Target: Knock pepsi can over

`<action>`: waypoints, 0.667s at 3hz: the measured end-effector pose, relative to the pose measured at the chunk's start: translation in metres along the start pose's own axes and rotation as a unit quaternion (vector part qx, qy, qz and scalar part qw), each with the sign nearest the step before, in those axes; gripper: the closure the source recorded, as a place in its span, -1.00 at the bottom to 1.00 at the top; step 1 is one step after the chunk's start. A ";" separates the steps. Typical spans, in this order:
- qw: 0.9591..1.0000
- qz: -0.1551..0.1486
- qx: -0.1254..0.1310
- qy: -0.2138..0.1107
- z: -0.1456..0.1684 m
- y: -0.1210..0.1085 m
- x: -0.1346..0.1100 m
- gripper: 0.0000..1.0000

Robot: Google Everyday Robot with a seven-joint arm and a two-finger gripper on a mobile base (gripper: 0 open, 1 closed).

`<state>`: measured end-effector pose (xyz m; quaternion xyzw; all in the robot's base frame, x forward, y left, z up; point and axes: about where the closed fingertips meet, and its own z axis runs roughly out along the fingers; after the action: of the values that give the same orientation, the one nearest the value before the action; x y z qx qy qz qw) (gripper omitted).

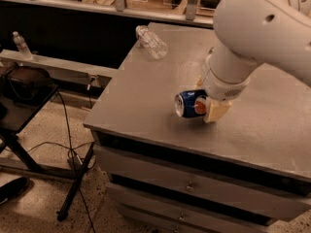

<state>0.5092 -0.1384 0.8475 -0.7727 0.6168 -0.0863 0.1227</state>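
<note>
- Gripper [208,100], under the white arm [262,28], is releasing the can [189,104] at its right end, near the front of the surface [146,101].
- Surface is offering open room to the left; its front edge is running close by.
- Bottle [151,41] is lying well apart at the back.
- Can is lying sideways, top facing left; it is looking light, stiff and slick, likely rolling once freed.

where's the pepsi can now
Camera view: the pepsi can is on its side near the front edge of the cabinet top, with the pincer at its picture-right end.
</note>
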 end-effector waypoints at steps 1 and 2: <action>1.000 -0.008 -0.005 0.019 0.013 -0.001 0.006 -0.76; 1.000 -0.009 -0.005 0.020 0.013 -0.001 0.006 -1.00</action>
<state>0.5150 -0.1434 0.8352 -0.7769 0.6126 -0.1000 0.1054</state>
